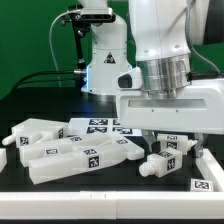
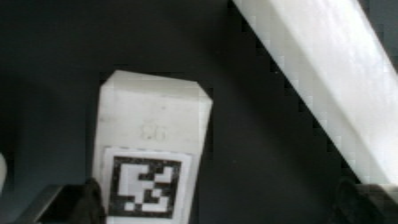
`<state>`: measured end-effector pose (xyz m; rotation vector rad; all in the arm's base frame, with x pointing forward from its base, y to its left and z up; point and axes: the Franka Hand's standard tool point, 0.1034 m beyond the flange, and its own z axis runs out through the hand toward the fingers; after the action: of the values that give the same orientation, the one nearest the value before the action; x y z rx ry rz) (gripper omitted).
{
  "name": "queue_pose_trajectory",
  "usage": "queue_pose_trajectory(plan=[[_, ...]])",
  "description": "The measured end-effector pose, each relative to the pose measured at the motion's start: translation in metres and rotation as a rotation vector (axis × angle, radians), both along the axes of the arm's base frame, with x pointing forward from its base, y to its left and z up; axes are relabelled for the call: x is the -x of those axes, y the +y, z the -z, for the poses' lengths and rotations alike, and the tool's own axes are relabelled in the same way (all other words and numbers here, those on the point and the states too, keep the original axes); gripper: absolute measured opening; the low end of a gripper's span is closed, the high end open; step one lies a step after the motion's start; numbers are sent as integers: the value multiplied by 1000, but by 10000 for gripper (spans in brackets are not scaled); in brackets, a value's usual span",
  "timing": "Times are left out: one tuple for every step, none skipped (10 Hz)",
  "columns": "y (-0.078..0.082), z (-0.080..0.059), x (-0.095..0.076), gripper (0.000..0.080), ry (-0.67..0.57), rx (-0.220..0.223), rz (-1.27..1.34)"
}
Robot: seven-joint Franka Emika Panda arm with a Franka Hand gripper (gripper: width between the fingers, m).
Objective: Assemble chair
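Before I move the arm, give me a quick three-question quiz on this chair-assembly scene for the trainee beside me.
1. True or false: the gripper is shut on a chair part.
2. In the wrist view, where is the tag on the white bar under the gripper? A) at the end nearer the fingers; B) at the far end; C) it has none.
3. On which side of the exterior view does the bigger cluster of chair parts lie?
Key: 1 false, it is open and holds nothing; 2 A; 3 the exterior view's left.
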<state>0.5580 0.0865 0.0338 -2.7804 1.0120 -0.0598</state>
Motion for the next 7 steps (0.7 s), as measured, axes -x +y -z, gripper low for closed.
queue_pose_trajectory(plan=[[0,0,0,649,0,0,0],[0,0,0,559,0,0,-1],[0,0,0,387,0,0,-1],[0,0,0,199,0,0,-1],[0,0,0,199,0,0,-1],[0,0,0,53,0,0,-1],[-4,-2,3,11,24,-8,-12]])
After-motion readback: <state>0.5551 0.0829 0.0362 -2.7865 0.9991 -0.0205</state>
